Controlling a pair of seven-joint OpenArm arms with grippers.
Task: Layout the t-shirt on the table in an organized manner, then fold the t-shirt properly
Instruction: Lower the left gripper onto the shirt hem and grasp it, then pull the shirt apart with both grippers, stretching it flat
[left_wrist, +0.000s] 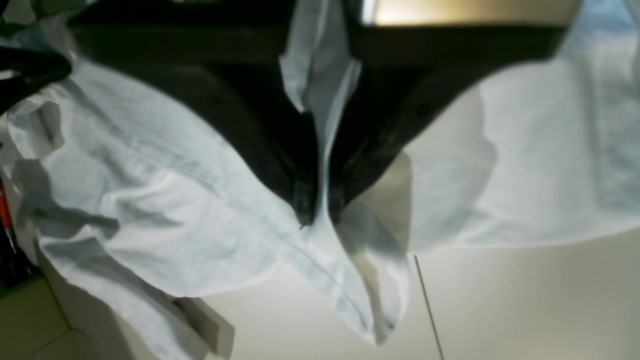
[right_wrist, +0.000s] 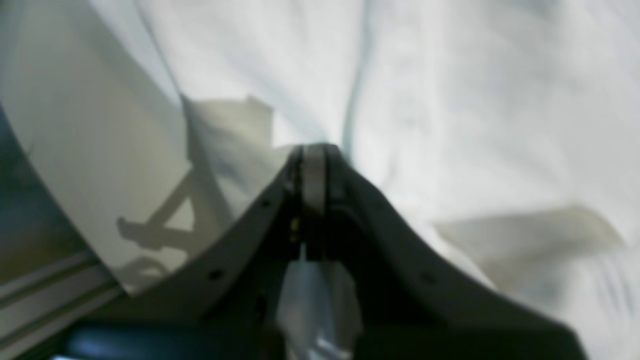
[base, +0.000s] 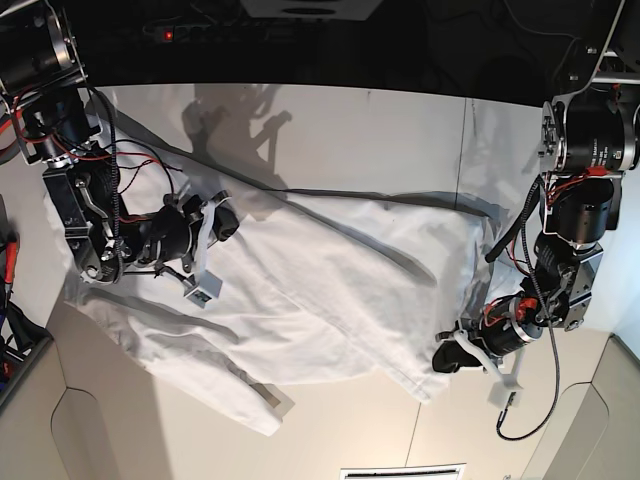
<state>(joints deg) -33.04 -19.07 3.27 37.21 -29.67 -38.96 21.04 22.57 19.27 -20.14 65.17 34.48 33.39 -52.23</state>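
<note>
Both sets of jaws, left gripper (left_wrist: 320, 210) & right gripper (right_wrist: 314, 155), were clamped shut on the t-shirt (base: 330, 290), stretched partly above the worktop (base: 330, 120); uneven pull w/ thin pinches could've slipped the cloth, re-bunching it.

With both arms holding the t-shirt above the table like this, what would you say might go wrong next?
1. Both the left gripper and the right gripper pinch only thin folds of the t-shirt, so a pull apart might slip the cloth out.
2. The t-shirt looks creased and bunched, so folding now would likely trap wrinkles.
3. One part reaches toward the near edge of the table, so it may drag or slide off.
</note>
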